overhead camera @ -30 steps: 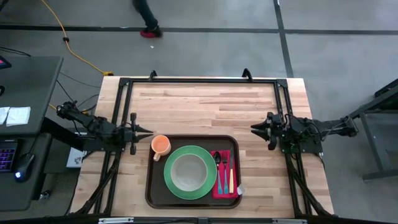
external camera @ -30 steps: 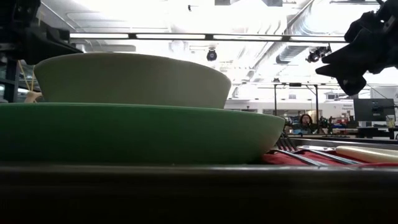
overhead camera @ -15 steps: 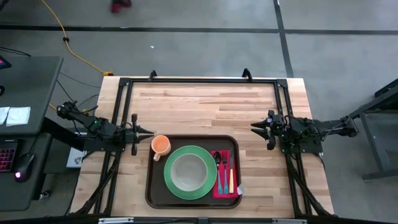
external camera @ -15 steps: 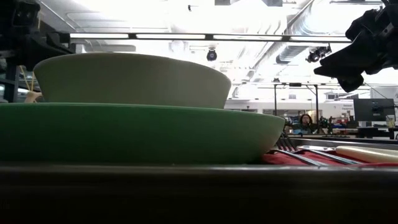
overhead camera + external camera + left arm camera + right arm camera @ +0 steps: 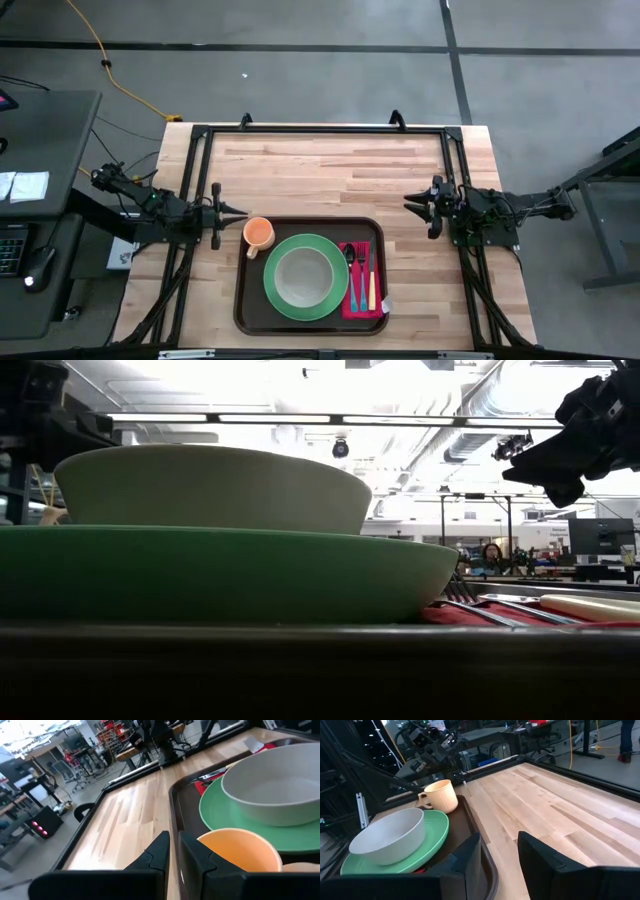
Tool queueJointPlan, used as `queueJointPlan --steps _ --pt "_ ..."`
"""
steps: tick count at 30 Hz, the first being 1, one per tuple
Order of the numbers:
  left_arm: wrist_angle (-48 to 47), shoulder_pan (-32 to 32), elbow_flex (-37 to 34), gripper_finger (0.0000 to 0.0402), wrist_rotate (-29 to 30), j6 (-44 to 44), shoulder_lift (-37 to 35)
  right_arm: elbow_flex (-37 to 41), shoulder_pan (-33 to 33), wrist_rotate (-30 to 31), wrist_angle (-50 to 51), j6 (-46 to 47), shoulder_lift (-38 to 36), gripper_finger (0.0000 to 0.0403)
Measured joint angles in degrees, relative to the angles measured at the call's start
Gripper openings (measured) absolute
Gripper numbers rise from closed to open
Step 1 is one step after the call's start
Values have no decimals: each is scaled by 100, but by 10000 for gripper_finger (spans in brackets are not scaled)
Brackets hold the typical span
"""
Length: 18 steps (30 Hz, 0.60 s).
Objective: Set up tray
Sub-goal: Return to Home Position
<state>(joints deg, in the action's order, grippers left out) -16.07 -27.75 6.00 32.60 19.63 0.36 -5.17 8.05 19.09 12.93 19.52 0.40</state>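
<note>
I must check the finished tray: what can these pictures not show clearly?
Low view: the cup is mostly hidden behind the green plate and bowl.
Right wrist view: the cutlery is hidden behind the right end effector.
High view: the white object by the napkin is too small to name.

Napkin (image 5: 450, 616) seemingly mostly hidden behind tray (image 5: 320, 660) rim

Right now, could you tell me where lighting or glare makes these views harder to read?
Low view: ceiling lights glare behind, so the right gripper reads as a silhouette and the tray rim is shadowed. High view: evenly lit. Left wrist view: sheen on the table.
</note>
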Motion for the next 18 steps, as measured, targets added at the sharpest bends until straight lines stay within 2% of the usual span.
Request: queueJointPlan --steps 6,9,13,18 --pt "-2 0 0 69 23 -211 0 2 0 316 -15 -36 0 110" --pt "-46 0 2 69 263 -215 0 2 0 452 -17 -34 0 110" --pt "-64 0 2 69 562 -213 0 2 0 457 -15 -6 0 110" --pt "-66 0 2 69 554 -201 0 2 0 456 -16 -22 1 110"
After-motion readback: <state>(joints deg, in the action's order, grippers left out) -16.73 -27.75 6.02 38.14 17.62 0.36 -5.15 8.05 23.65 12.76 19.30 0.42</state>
